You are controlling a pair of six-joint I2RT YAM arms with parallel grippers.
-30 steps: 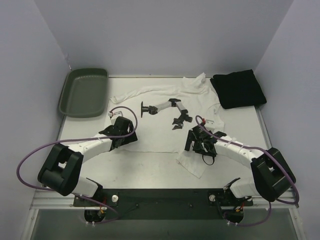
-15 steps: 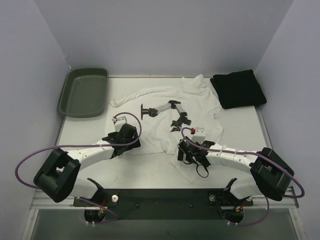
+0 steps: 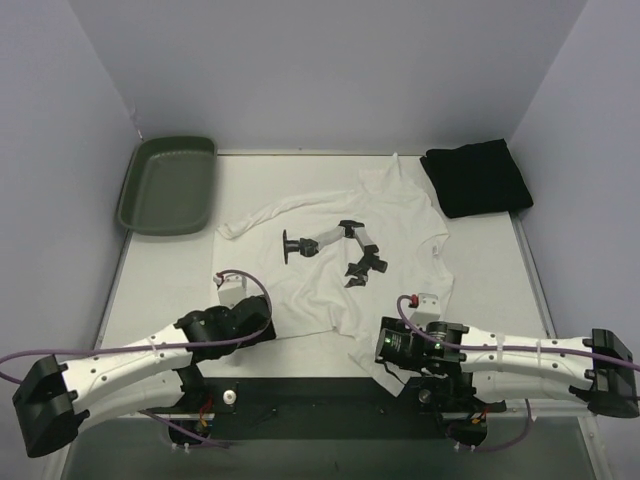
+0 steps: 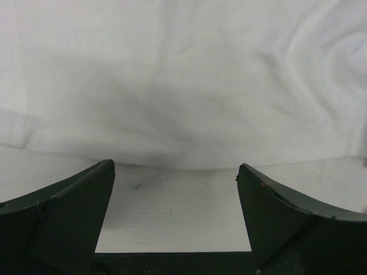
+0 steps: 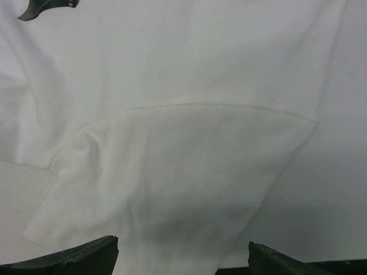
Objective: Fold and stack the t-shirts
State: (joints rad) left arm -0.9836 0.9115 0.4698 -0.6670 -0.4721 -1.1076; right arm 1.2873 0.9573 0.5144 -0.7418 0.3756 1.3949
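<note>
A: Hands?
B: Left gripper (image 4: 175, 167) spread wide, empty. The white t-shirt (image 4: 183, 80) hem lies just ahead of its fingertips, bare table (image 4: 172, 212) between them. Right gripper (image 5: 182, 243) is spread and empty too, over a sleeve of that shirt. Probably both are lined up to take the near edge for a fold.
A: Black t-shirt (image 3: 476, 178)?
B: Folded, far beyond the right gripper.
A: Unclear?
B: Jointed black-and-white thing (image 3: 335, 235) on the white shirt, can't identify it. Right fingers are mostly cropped.
</note>
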